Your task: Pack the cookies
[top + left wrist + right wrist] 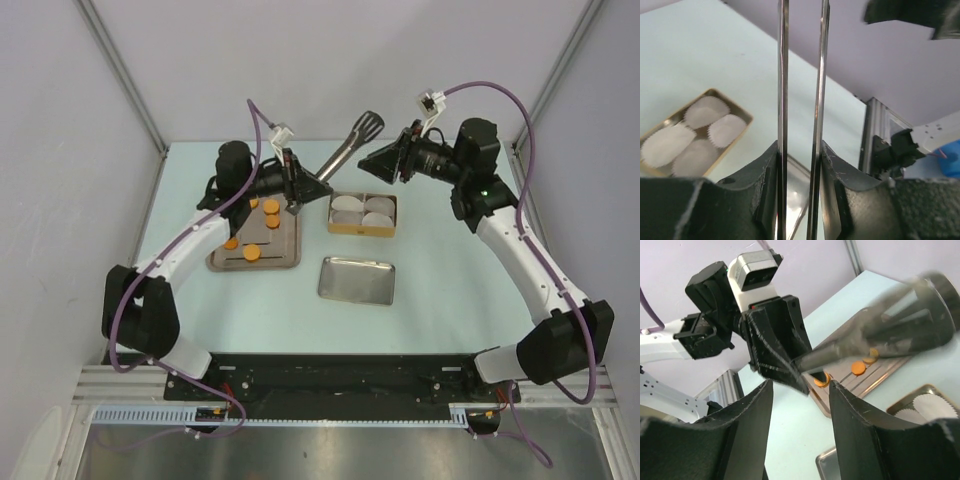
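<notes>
Several orange cookies (252,252) lie on a brown ridged tray (285,258) at left centre; the right wrist view also shows these cookies (858,368). My left gripper (318,187) hovers over that tray's far right corner, shut on metal tongs (345,152) whose slotted head points up to the far right. In the left wrist view the two thin arms of the tongs (783,75) run up between my fingers (840,170). My right gripper (368,164) faces the tongs from the right with its jaws open and nothing between them (800,385). The tongs (880,335) look blurred there.
A shallow box (363,230) holding white paper liners (350,205) sits right of the brown tray. A bare steel tray (356,280) lies nearer the arm bases. White walls and metal posts stand around the table.
</notes>
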